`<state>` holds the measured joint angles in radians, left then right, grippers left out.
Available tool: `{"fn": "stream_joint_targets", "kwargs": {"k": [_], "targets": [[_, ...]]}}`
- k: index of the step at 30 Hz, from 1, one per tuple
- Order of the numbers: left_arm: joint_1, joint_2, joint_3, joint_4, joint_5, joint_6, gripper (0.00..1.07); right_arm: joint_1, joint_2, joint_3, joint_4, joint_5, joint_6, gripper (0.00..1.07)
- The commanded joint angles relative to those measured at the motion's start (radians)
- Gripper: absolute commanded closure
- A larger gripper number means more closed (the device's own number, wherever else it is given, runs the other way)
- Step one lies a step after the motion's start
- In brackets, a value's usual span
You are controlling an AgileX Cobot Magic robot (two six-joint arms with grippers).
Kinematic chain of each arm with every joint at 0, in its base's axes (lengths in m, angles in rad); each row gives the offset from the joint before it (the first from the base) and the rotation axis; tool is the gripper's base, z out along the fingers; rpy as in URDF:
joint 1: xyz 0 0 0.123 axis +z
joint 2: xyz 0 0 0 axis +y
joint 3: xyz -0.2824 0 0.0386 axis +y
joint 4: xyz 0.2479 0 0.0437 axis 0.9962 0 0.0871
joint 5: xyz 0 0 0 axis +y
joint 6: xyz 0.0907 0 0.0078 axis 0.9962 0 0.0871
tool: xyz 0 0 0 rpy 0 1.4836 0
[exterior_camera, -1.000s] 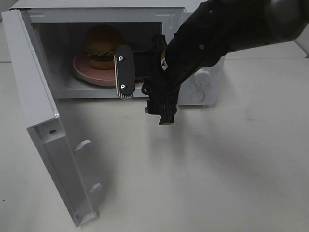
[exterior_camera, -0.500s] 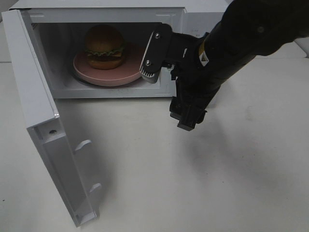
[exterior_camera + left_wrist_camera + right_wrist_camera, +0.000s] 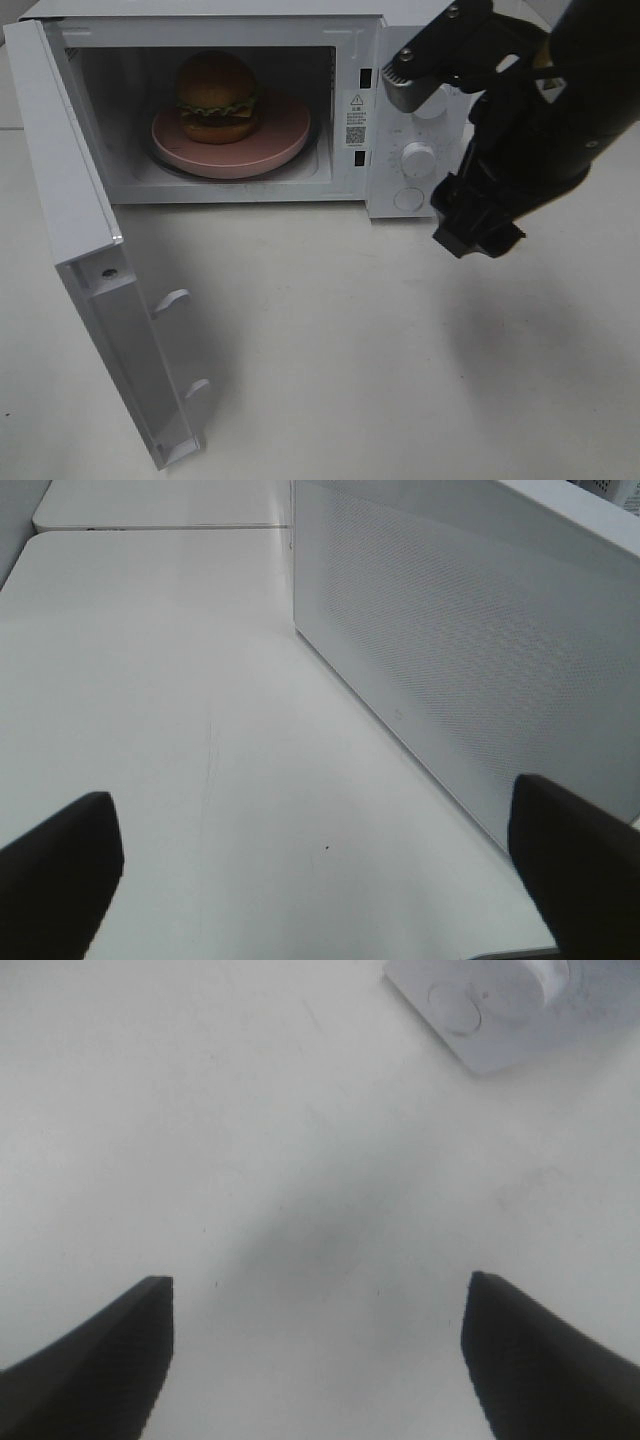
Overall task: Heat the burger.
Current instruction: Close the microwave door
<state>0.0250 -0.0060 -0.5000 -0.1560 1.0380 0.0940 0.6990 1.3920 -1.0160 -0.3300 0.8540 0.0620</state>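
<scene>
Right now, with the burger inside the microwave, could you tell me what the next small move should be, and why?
Probably push the door shut with the left gripper. The burger sits on the pink plate inside, the door stands open, the right gripper is outside the microwave, and the open left gripper is beside the door's outer face.

In front of the microwave (image 3: pixel 356 60) the bench (image 3: pixel 330 340) lies free for a straight approach into its open mouth, flanked at its left by the outswung door (image 3: pixel 75 220) and at its right by the right arm (image 3: pixel 540 120) before its control panel (image 3: pixel 418 157).
</scene>
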Motion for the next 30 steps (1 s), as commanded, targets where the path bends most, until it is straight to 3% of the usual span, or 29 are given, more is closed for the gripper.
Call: {"fn": "stream_joint_targets", "kwargs": {"k": [1,15,24,30], "targets": [[-0.006,-0.023,0.004,-0.002,-0.01,-0.005,0.07,0.0,-0.067,0.019,0.035,0.095,0.025,0.31],[-0.006,-0.023,0.004,-0.002,-0.01,-0.005,0.07,0.0,-0.309,0.099,0.102,0.314,0.024,0.31],[-0.006,-0.023,0.004,-0.002,-0.01,-0.005,0.07,0.0,-0.495,0.141,0.133,0.334,0.024,0.31],[-0.006,-0.023,0.004,-0.002,-0.01,-0.005,0.07,-0.002,-0.63,0.24,0.13,0.33,0.026,0.31]]}}
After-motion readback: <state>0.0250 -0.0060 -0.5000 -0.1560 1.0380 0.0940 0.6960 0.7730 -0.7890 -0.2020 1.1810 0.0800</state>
